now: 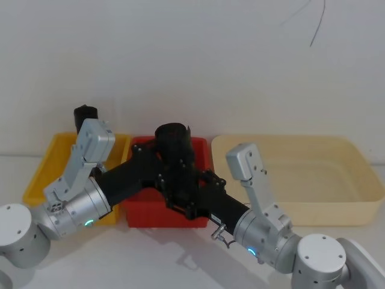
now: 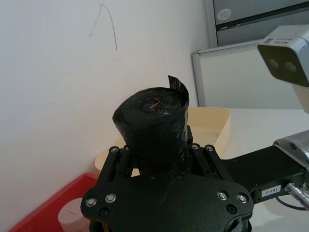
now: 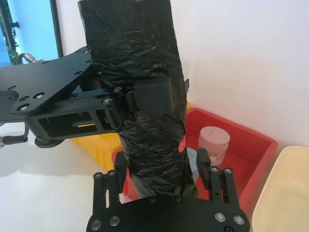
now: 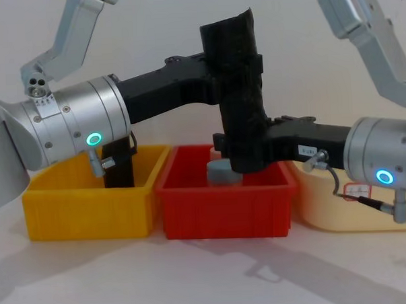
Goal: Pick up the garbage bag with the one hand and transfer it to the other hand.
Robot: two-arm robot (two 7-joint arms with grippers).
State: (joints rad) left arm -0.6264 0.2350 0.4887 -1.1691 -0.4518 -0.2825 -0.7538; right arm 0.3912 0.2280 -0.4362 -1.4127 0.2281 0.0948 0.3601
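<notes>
Handover, mid-air: bag (image 4: 236, 117) stands upright above the red bin (image 4: 222, 215), left gripper (image 2: 155, 153) clamped on its upper half. Right gripper (image 3: 159, 171) straddles the lower end, jaws not closed (gap on one side). Next, I judge: close right, then release left.

Cropped by the right wrist view's top edge: upper end of the bag (image 3: 140, 72). Hidden behind the left hand (image 2: 157, 147) in the left wrist view: the bag's lower half. Mostly hidden behind bag and red bin (image 4: 222, 212) wall: jar (image 4: 224, 172). Half covered by the left arm: second roll (image 1: 86, 113). Hold on the bag by the right hand (image 3: 159, 166): not yet.
</notes>
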